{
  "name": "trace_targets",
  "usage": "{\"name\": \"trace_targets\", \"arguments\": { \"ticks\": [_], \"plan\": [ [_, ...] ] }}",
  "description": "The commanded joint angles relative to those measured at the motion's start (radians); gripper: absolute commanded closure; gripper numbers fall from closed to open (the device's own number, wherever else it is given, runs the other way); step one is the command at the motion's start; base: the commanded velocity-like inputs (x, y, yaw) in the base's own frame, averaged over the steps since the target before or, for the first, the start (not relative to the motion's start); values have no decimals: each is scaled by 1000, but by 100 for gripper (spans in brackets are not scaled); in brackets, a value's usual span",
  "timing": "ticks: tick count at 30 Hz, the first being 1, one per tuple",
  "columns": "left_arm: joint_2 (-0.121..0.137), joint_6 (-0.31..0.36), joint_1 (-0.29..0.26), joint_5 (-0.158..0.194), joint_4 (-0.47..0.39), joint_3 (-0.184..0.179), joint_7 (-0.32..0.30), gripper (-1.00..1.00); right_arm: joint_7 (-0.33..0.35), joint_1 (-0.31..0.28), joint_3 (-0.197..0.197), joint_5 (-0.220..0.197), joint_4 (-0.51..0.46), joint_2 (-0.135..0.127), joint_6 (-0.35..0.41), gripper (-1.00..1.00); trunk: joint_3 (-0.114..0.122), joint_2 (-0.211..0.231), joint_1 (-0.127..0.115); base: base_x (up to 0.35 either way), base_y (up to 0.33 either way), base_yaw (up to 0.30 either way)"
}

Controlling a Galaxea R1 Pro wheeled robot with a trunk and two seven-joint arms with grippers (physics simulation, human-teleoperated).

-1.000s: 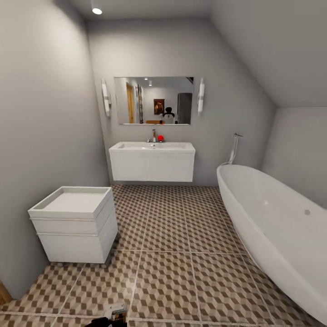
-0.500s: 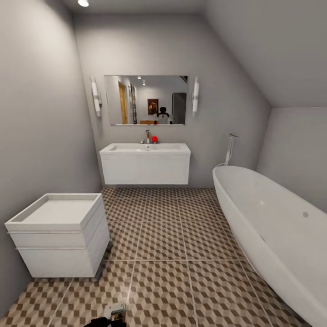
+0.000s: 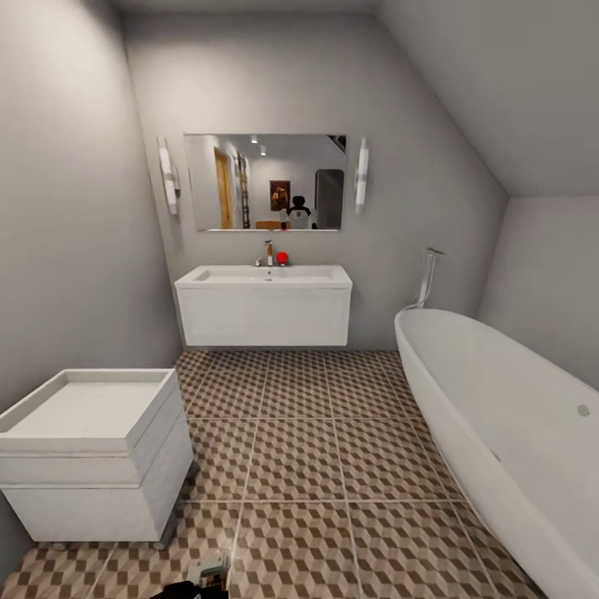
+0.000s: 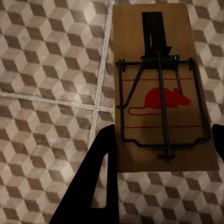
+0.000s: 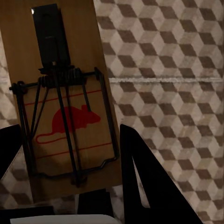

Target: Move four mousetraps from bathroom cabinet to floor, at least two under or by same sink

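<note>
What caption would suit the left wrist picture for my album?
Left gripper carrying a wooden mousetrap with a red mouse print above the cube-patterned bathroom floor.

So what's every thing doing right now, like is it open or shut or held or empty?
Left gripper: shut on a mousetrap, held above the tiled floor.
Right gripper: shut on a second mousetrap.
Sink vanity: doors shut.
White drawer unit: drawers shut, top tray empty.
Bathtub: empty.
</note>
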Motion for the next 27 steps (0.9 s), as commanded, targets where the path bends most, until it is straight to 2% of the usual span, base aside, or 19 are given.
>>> {"name": "trace_targets", "arguments": {
  "ticks": [1, 27],
  "plan": [
    [0, 3, 0, 7, 0, 0, 5, 100, -1, -1, 9, -11, 1, 0, 2, 100, -1, 0, 0, 323, 0, 0],
    [1, 3, -1, 7, 0, 0, 5, 100, -5, -1, 9, -11, 1, 0, 2, 100, -1, 0, 0, 323, 0, 0]
  ]
}}
